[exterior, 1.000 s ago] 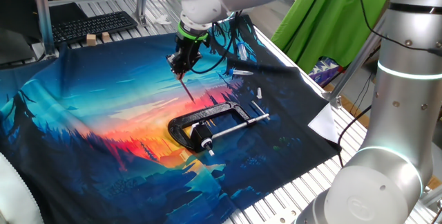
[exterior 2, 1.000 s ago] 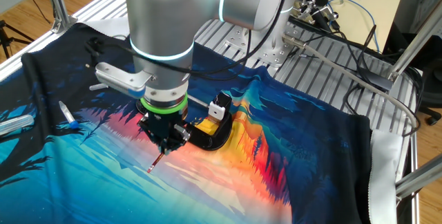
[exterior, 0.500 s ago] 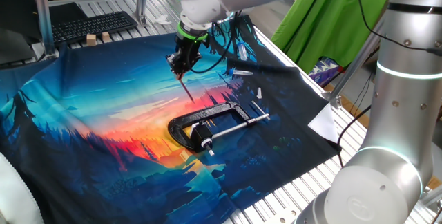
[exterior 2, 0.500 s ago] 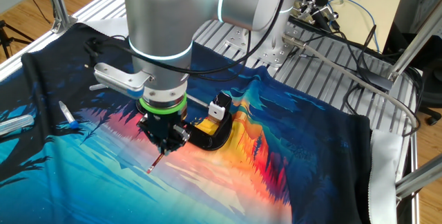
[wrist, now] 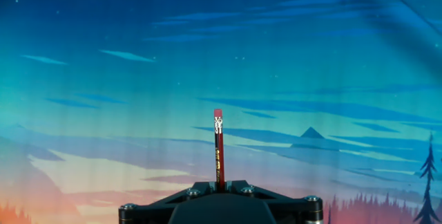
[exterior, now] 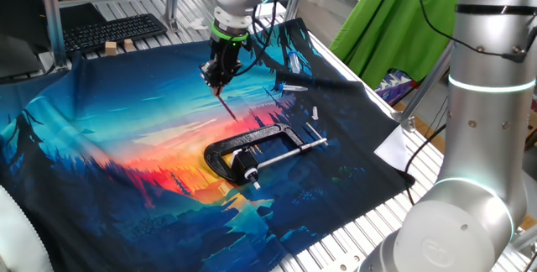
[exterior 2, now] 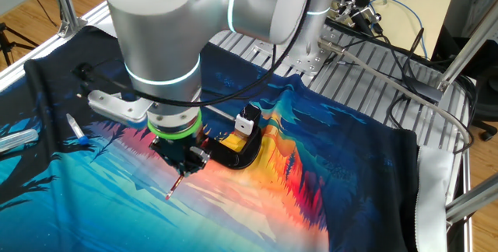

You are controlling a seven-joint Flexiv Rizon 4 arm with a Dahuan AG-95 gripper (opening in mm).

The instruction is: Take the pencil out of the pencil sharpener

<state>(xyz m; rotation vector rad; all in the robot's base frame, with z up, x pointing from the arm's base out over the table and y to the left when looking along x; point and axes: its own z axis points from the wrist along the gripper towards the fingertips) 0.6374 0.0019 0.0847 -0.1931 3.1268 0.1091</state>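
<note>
My gripper (exterior: 217, 85) is shut on the pencil (exterior: 227, 107), a thin reddish-dark stick. It holds the pencil above the printed cloth, behind the black C-clamp (exterior: 252, 149). In the other fixed view the gripper (exterior 2: 184, 171) points down and the pencil (exterior 2: 175, 187) sticks out below it, its pink eraser end lowest. In the hand view the pencil (wrist: 219, 148) stands straight out from between the shut jaws of the gripper (wrist: 219, 183). I cannot make out a pencil sharpener in any view.
The C-clamp (exterior 2: 236, 148) lies mid-cloth with its shiny screw rod (exterior: 289, 151) pointing right. A keyboard (exterior: 109, 28) and wooden blocks (exterior: 117, 47) sit at the back left. A marker (exterior 2: 76, 130) lies near the cloth's edge. Small white parts (exterior: 312, 114) lie beside the clamp.
The arm's upper links have swung to the left. The gripper has shifted slightly with the pencil still held in it. The clamp has not moved.
</note>
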